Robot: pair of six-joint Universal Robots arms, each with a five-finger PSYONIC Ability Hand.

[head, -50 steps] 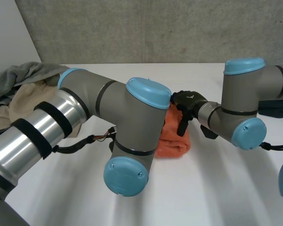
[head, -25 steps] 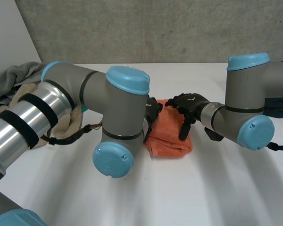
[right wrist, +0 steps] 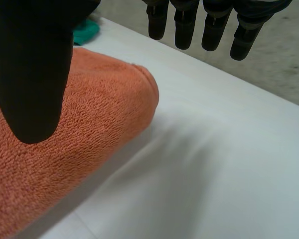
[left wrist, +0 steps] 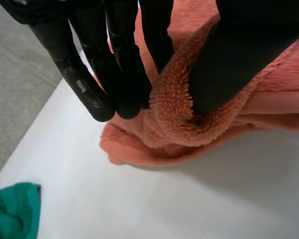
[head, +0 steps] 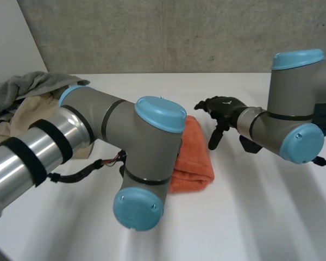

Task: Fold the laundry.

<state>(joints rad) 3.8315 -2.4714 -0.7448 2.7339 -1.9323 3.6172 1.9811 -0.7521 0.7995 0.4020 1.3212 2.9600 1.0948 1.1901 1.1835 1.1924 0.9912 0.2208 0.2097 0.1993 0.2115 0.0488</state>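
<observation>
A folded orange towel [head: 194, 155] lies in the middle of the white table [head: 261, 217], partly behind my left arm [head: 125, 130]. In the left wrist view my left hand [left wrist: 114, 64] pinches a raised ridge of the orange towel [left wrist: 189, 124] between its fingers and thumb [left wrist: 239, 55]. My right hand [head: 221, 111] hovers just right of the towel with relaxed fingers, off the cloth. In the right wrist view its thumb [right wrist: 32, 64] hangs over the towel [right wrist: 79, 144] and its fingers [right wrist: 214, 25] are straight above bare table.
A heap of grey and beige laundry [head: 22, 100] sits at the table's left end. A small green cloth [left wrist: 12, 209] lies left of the towel. A dark item [head: 325, 117] rests at the far right, behind my right arm.
My left hand has closed on the towel and the left arm has swung. My right hand has come off the towel and risen a little.
</observation>
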